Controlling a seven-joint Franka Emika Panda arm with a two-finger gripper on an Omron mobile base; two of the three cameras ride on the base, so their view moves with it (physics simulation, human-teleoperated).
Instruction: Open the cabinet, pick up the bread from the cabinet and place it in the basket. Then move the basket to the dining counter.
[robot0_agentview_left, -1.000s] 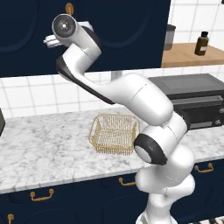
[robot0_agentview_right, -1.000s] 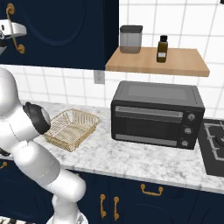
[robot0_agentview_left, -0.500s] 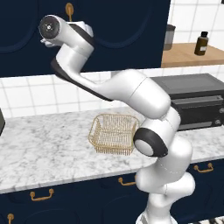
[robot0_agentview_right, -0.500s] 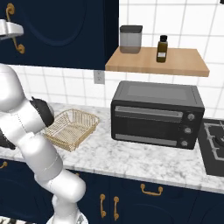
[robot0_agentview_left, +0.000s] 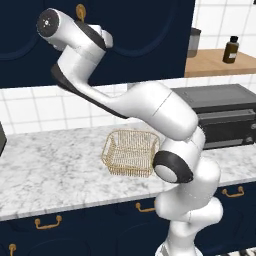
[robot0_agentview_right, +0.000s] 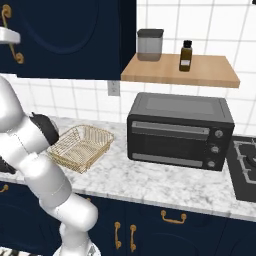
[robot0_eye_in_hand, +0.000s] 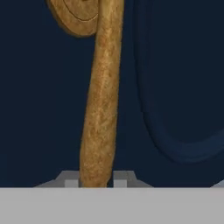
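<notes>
Since the earlier frames the arm has swung its upper joints leftward and up against the cabinet (robot0_agentview_left: 140, 40), one of whose doors is now slightly ajar. In the hand view the gripper (robot0_eye_in_hand: 97, 178) sits with its jaws on either side of the brass handle (robot0_eye_in_hand: 101, 100), narrowed about it; whether they actually clench it, I cannot tell. The basket (robot0_agentview_left: 131, 152) stays on the worktop (robot0_agentview_left: 45, 172), left of the oven (robot0_agentview_right: 180, 131).

The brass handle (robot0_eye_in_hand: 101, 100) is cut off by the top edge of the hand view. The basket (robot0_agentview_left: 131, 152) is partly hidden by the arm. The cabinet (robot0_agentview_right: 75, 37) interior is concealed behind its doors.
</notes>
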